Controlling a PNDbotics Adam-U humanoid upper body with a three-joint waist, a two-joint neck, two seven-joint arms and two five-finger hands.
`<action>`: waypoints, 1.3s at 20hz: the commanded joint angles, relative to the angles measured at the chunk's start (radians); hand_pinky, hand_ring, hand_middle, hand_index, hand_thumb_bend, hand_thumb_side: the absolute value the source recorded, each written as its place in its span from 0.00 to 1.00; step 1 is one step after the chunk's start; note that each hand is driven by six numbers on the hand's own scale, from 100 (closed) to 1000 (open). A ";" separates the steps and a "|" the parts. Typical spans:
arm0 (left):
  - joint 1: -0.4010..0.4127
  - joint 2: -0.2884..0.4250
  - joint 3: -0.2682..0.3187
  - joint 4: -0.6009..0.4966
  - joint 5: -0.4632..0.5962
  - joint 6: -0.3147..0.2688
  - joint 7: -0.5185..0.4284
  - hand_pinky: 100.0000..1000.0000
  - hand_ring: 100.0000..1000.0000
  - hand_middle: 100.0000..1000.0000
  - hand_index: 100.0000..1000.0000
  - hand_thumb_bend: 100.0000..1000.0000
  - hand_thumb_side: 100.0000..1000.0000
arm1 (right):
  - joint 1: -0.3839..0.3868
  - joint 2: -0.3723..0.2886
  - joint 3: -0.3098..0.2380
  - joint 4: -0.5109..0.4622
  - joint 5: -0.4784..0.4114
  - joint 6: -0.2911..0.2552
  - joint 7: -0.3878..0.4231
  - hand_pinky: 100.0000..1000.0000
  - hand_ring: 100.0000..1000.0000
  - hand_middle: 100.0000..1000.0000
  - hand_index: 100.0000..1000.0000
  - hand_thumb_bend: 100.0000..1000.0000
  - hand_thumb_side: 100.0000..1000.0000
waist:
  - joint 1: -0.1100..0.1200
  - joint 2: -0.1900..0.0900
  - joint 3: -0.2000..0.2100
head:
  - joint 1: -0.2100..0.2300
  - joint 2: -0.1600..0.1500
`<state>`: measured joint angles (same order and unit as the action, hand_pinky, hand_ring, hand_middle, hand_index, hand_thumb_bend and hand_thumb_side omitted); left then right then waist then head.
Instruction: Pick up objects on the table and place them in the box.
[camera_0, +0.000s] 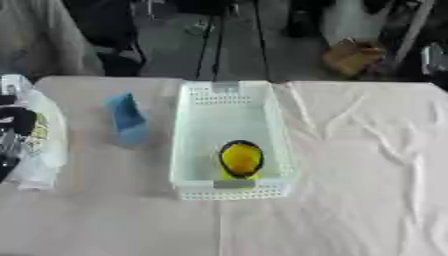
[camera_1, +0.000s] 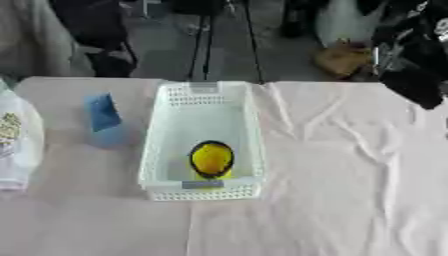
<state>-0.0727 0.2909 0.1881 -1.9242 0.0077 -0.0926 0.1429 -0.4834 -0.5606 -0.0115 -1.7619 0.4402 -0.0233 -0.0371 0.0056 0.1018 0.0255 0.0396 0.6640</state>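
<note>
A white slotted box stands mid-table. In its near end lies a yellow object with a black rim. A blue block rests on the cloth left of the box. At the far left a white packet with yellow print lies on the table. My left hand shows black at the left edge, over that packet. My right hand hangs above the table's far right corner, well away from the box and holding nothing that I can see.
A creased pale cloth covers the table. Beyond the far edge are dark stands, a brown bag on the floor, and a seated person at the back left.
</note>
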 joint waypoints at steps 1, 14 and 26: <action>-0.012 0.025 0.010 -0.018 0.001 -0.001 0.003 0.54 0.64 0.64 0.93 0.67 0.37 | -0.015 -0.021 -0.007 -0.007 -0.002 0.000 0.002 0.57 0.64 0.79 0.87 0.00 0.35 | 0.001 -0.013 -0.001 | -0.001 -0.010; -0.012 0.027 0.013 -0.017 -0.001 0.000 0.007 0.54 0.64 0.64 0.92 0.66 0.37 | -0.015 -0.022 -0.004 -0.007 0.000 -0.001 0.006 0.57 0.64 0.79 0.87 0.00 0.35 | 0.003 -0.014 -0.003 | 0.002 -0.008; -0.071 0.108 0.072 0.025 -0.242 0.188 0.151 0.54 0.65 0.64 0.91 0.68 0.36 | -0.011 -0.024 -0.001 -0.001 -0.002 -0.002 0.009 0.57 0.64 0.79 0.87 0.00 0.36 | 0.004 -0.017 0.000 | 0.057 -0.012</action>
<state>-0.1300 0.3558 0.2430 -1.8965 -0.1935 0.0627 0.2740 -0.4831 -0.5606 -0.0094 -1.7560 0.4402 -0.0233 -0.0312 0.0083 0.0982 0.0251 0.0860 0.6636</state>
